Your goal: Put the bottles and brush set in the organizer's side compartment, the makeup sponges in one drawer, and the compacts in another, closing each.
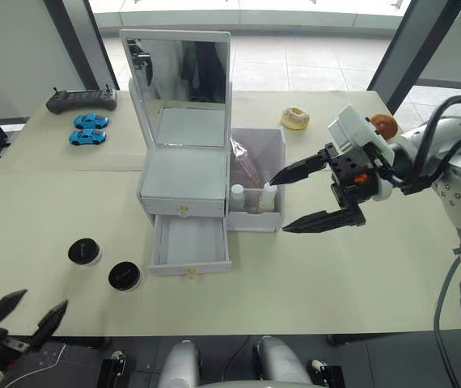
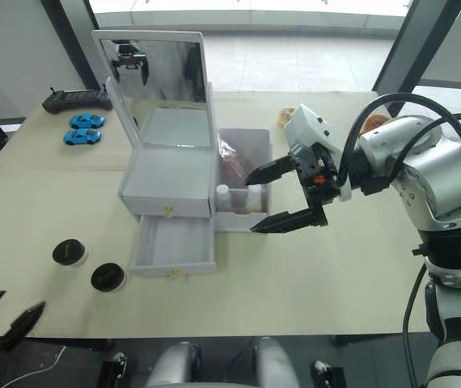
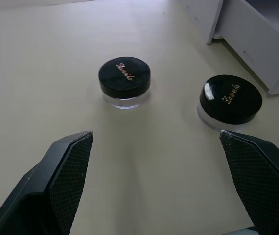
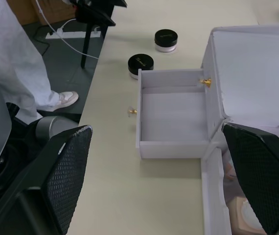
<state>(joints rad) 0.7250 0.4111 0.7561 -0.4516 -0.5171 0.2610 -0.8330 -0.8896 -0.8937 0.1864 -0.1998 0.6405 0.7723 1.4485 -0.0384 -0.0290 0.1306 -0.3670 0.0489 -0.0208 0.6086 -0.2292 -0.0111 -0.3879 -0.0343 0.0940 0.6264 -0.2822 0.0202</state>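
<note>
The white organizer (image 1: 183, 174) stands mid-table with its mirror up. Its lower drawer (image 1: 190, 241) is pulled out and looks empty; the upper drawer (image 1: 183, 206) is shut. In the side compartment (image 1: 272, 144) stand two bottles (image 1: 238, 195) (image 1: 268, 194), with the brush set (image 1: 245, 162) leaning behind them. Two black compacts (image 1: 84, 251) (image 1: 124, 275) lie on the table left of the open drawer. My right gripper (image 1: 279, 206) hovers open and empty just right of the side compartment. My left gripper (image 1: 43, 299) is open at the table's near left edge, short of the compacts (image 3: 125, 78) (image 3: 231, 98). The makeup sponges are out of view.
Two blue toy cars (image 1: 89, 129) and a black controller (image 1: 81, 99) lie at the far left. A doughnut (image 1: 295, 118) and an orange-brown fruit (image 1: 384, 124) sit at the far right. A person's leg (image 4: 12, 63) stands beside the table.
</note>
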